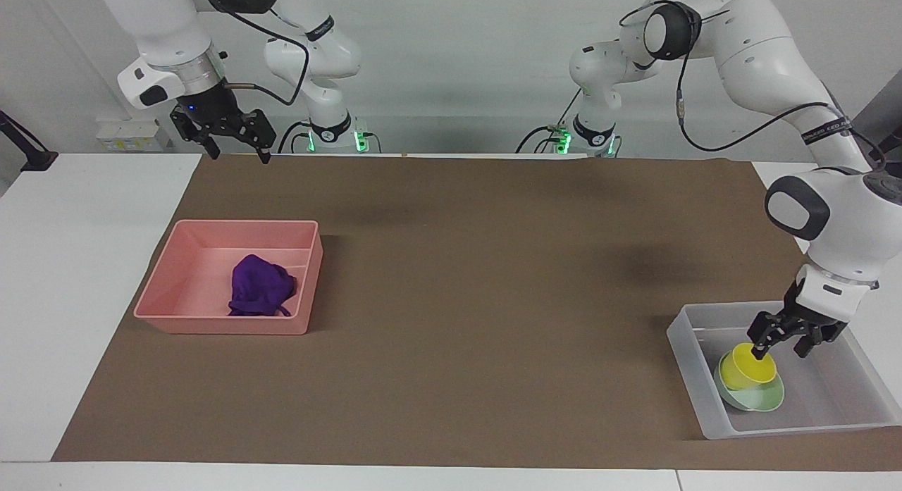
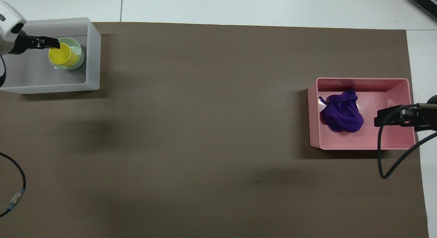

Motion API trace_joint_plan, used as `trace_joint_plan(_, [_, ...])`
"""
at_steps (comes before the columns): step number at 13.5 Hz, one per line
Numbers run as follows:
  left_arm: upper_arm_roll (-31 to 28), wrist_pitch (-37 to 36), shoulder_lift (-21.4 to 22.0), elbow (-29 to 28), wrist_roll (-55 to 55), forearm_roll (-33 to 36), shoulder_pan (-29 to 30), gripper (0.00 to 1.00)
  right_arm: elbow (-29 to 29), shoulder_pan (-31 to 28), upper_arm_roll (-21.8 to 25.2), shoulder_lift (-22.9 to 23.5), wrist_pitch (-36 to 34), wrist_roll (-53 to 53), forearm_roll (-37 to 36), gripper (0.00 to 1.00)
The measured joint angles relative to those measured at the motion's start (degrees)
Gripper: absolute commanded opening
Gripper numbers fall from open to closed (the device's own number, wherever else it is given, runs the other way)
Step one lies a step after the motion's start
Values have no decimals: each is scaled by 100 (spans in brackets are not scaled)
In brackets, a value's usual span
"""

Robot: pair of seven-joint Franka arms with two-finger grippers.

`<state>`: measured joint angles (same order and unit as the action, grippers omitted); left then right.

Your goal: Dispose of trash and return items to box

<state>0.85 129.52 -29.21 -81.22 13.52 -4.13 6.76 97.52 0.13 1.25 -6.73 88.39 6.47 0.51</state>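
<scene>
I'm seeing brown matte paper covering the white table; my left gripper is hanging spread and empty at lower right over the glossy yellow cup, while my right gripper is waiting spread and empty at upper left.

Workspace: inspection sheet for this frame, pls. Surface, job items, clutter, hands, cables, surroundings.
Surface: brown mat over a white table.
Job's things: yellow cup sits in the mint-green bowl, both in the clear bin at the left arm's end. Purple cloth lies in the pink tray at the right arm's end.
Clutter: nothing seen.
Hands: left hand open, just above the cup's rim, over the bin. Right hand open, raised, waiting over the pink tray.
Cables: black cable along the left arm; another hangs by the right hand.
Surroundings: white wall.
</scene>
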Motion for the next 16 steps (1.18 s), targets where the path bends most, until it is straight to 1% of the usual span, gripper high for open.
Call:
trace_joint_plan(2, [9,-204,489,-291,259,0,-245,100,2,1,0,-2,0,0,0,100])
trace_joint_plan(6, [9,-460,1738,-1494,275,29,-856,100,4,1,0,-2,0,0,0,100])
trace_joint_plan(9, [8,-1276,2666,-1985,233,47,-1032,100,4,1,0,-3,0,0,0,100])
trace_joint_plan(10, [7,-1566,2911,-2049,190,48,-1062,100,4,1,0,-3,0,0,0,100])
trace_joint_plan(12, [-16,-2059,3147,-1977,158,152,-1075,100,4,1,0,-3,0,0,0,100])
trace_joint_plan(14, [-67,-2521,3131,-1637,154,304,-1069,100,5,1,0,-3,0,0,0,100])
trace_joint_plan(16, [-91,-3215,2984,-1062,133,303,-1067,100,5,1,0,-3,0,0,0,100])
